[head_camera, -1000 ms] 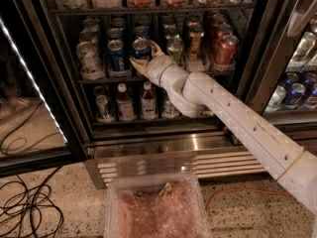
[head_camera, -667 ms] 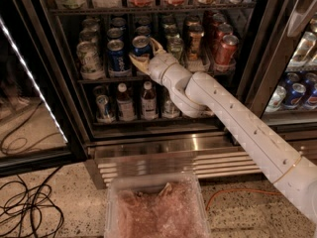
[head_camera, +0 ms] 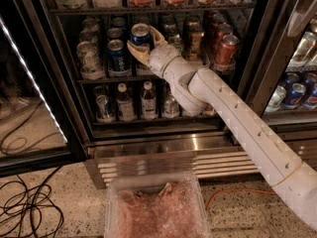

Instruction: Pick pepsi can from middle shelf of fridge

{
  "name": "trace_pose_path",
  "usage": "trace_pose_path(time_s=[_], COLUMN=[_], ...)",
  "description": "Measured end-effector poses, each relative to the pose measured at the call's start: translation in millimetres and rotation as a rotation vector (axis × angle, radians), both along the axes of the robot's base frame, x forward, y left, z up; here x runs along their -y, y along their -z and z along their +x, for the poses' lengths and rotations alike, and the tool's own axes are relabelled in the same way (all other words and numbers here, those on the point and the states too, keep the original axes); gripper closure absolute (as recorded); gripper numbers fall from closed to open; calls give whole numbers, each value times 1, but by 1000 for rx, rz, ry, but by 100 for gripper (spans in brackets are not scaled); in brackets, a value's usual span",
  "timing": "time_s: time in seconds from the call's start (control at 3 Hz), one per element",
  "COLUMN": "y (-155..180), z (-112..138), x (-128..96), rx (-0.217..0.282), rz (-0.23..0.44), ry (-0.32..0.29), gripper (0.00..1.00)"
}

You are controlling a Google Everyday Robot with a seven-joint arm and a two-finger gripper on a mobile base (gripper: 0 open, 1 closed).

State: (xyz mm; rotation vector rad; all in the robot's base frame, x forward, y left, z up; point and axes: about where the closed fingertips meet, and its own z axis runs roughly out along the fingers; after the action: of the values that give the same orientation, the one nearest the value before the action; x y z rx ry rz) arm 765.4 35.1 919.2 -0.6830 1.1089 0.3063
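Grasp step: in the upper centre, the gripper [head_camera: 147, 43] sits at the fridge [head_camera: 163, 150] middle shelf [head_camera: 99, 78], fingers [head_camera: 136, 52] closed around the pepsi can [head_camera: 140, 33]; next, probably lift clear of neighbouring cans [head_camera: 117, 56]

White arm [head_camera: 237, 118] stretches up-left (elbow apparently bent), gripper [head_camera: 146, 43] at its far end.
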Motion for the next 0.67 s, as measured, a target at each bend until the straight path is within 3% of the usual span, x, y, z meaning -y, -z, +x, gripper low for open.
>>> trace_pose_path(time_s=[0.67], y=[0], z=[1], x=[-3], rx=[-11], rz=[-17], ry=[-28], gripper=[100])
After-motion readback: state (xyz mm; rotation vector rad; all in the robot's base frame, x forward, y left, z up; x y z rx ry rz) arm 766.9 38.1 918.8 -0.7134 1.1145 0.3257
